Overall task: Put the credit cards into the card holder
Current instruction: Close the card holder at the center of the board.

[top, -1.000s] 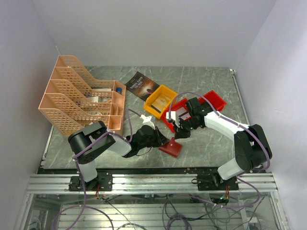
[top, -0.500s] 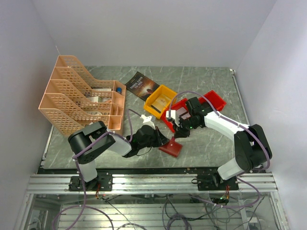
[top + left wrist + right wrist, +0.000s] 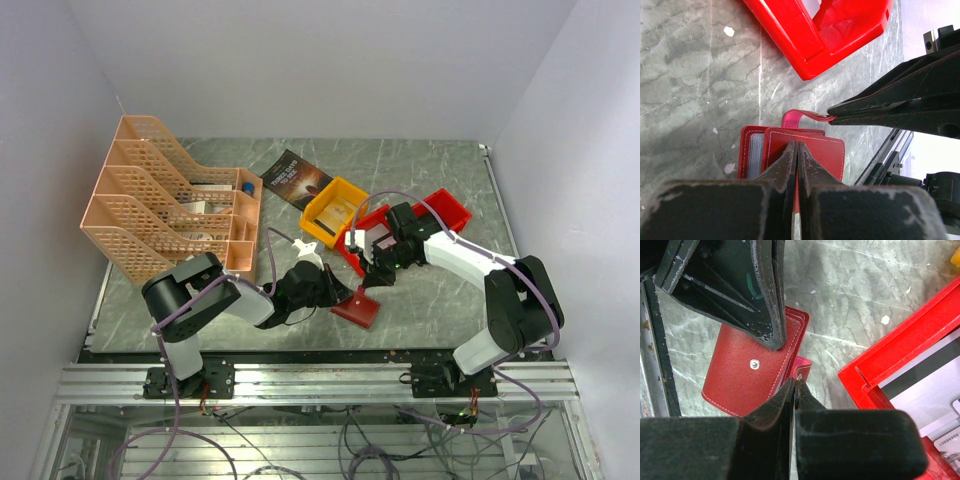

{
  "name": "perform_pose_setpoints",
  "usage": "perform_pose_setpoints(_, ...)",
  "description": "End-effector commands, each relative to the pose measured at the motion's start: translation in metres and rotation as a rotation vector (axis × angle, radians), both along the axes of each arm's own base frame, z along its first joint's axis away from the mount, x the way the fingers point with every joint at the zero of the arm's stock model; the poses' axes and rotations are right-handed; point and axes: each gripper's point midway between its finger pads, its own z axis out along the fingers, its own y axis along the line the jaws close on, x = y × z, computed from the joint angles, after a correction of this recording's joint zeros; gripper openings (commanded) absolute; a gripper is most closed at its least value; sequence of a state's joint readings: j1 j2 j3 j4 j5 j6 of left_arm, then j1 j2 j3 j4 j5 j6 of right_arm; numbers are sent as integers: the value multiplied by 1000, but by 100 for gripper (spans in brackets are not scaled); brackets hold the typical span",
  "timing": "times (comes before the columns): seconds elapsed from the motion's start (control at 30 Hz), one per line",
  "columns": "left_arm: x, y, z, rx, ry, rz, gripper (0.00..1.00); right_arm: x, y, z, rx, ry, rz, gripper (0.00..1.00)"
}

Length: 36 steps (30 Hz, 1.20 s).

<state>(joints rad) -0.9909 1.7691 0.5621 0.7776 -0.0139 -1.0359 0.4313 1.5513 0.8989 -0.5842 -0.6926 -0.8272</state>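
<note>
Since a second ago the right gripper (image 3: 371,278) has pinched its jaws together and its arm has shifted a little to the left; the card holder (image 3: 356,309) has stayed where it was.

From above, the card holder lies on the grey table (image 3: 430,300) near the front edge, between the two arms. The left gripper (image 3: 344,297) reaches it from the left and the right gripper comes down on it from behind. Just beyond stands a red bin (image 3: 372,232), with a yellow bin (image 3: 335,210) beside it, a dark book (image 3: 296,178) farther back and an orange file rack (image 3: 170,200) at the left.

At the left wrist, the left gripper (image 3: 797,150) has its fingers pressed together, pressing down on the card holder's (image 3: 825,155) red cover. Pale pockets (image 3: 755,155) show at the left side of the case. A thin red strap (image 3: 802,114) arches up from the far edge, and the right gripper's (image 3: 832,116) black tips grip its end. The red bin (image 3: 830,35) sits beyond, apart from the case.

At the right wrist, the right gripper (image 3: 795,385) is closed on the strap (image 3: 804,369), no gap between its fingers. The card holder (image 3: 745,375) lies flat on the table (image 3: 850,290), a metal snap (image 3: 755,364) on its cover, and the left gripper (image 3: 772,337) bears on its upper edge. Cards (image 3: 925,395) lie inside the red bin (image 3: 890,365) at the right.
</note>
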Motion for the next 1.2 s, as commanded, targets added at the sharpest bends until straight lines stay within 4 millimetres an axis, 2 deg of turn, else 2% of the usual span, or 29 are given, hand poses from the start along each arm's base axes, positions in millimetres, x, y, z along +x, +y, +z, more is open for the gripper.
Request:
perform_pose_setpoints(0.0, -6, -3, -3, 21, 4, -38, 7, 4, 4, 11, 27, -28, 18, 0)
perform_pose_setpoints(0.23, -5, -4, -1, 26, -1, -44, 7, -5, 5, 21, 60, -71, 76, 0)
perform_pose_setpoints(0.57, -6, -5, -4, 25, 6, -45, 7, -27, 4, 7, 13, -83, 179, 0)
perform_pose_setpoints(0.7, -6, -6, -2, 22, 5, -48, 7, -32, 9, 2, -11, -86, 211, 0)
perform_pose_setpoints(0.83, -6, -7, 10, -15, -19, -53, 7, -31, 9, -2, -28, -87, 211, 0)
perform_pose_setpoints(1.0, -6, -7, 32, -39, -50, -59, 13, -36, 9, -4, -30, -80, 222, 0)
perform_pose_setpoints(1.17, -14, -7, 42, -52, -51, -82, 13, -36, 9, -7, -40, -77, 226, 0)
